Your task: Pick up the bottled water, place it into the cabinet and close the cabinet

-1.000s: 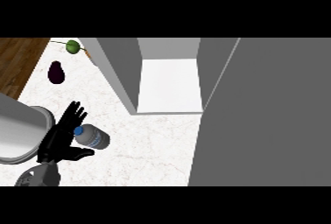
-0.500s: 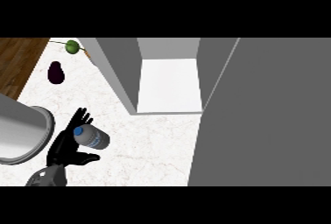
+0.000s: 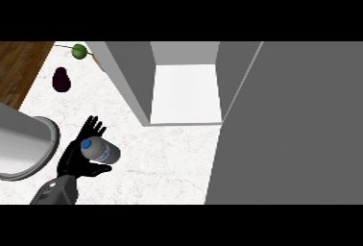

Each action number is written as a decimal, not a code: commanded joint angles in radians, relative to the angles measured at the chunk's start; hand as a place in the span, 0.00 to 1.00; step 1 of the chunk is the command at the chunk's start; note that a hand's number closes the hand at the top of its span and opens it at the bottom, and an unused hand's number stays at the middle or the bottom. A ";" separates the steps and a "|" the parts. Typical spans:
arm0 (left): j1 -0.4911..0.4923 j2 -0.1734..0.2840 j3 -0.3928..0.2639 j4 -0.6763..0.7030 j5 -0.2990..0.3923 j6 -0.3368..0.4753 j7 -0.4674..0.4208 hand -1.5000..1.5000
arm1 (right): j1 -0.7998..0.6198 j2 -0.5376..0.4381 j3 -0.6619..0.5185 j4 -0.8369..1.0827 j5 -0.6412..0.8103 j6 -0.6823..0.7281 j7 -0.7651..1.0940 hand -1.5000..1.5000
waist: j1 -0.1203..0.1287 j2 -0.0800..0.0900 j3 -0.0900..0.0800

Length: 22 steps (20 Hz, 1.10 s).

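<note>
Black left hand (image 3: 77, 161) is open against the bottled water (image 3: 99, 150).

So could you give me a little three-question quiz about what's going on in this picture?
1. True or false: the cabinet stands open.
2. Which hand is at the bottle? A) left B) right
3. Fill in: the purple eggplant lies on the ____.

Key:
1. True; its white inside shows.
2. A; the left hand is against the bottle, thumb below it. No right hand shows.
3. Counter, far from the bottle, near the wooden floor.
</note>
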 commanded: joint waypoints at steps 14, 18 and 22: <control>-0.073 -0.067 -0.003 0.125 0.022 -0.134 -0.039 1.00 | 0.138 -0.056 -0.132 -0.170 -0.087 0.050 -0.007 0.00 | 0.009 -0.003 0.002; -0.107 -0.069 -0.050 0.094 -0.069 0.015 -0.207 1.00 | 0.138 -0.051 -0.151 -0.088 -0.082 0.071 -0.085 0.00 | -0.002 0.001 0.001; -0.125 -0.069 -0.048 0.043 -0.056 0.038 -0.182 1.00 | 0.163 -0.065 -0.226 -0.109 -0.140 0.103 -0.090 0.00 | 0.006 -0.002 0.002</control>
